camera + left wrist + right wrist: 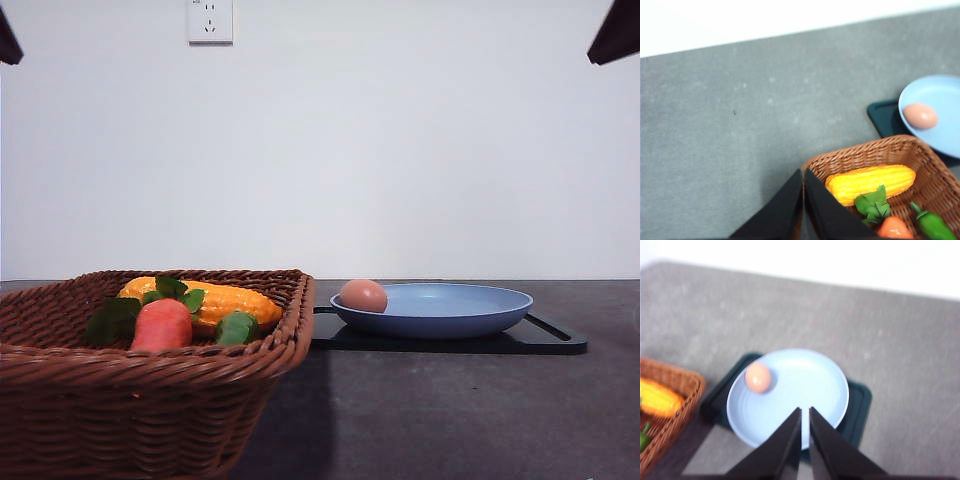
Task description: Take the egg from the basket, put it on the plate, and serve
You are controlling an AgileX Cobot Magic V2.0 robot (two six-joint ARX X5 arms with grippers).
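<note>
Since the egg (363, 295) already lies on the plate (470, 318), near the rim on the basket (150, 375) side, I judge the transfer done and only serving left. My left gripper (803, 200) and right gripper (805, 435) are nearly closed, holding nothing.

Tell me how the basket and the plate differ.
The basket is brown woven wicker with tall sloping sides; the plate is smooth, light blue and shallow. The basket sits on the table, the plate on a black tray. The basket holds vegetables; the plate holds the egg.
</note>
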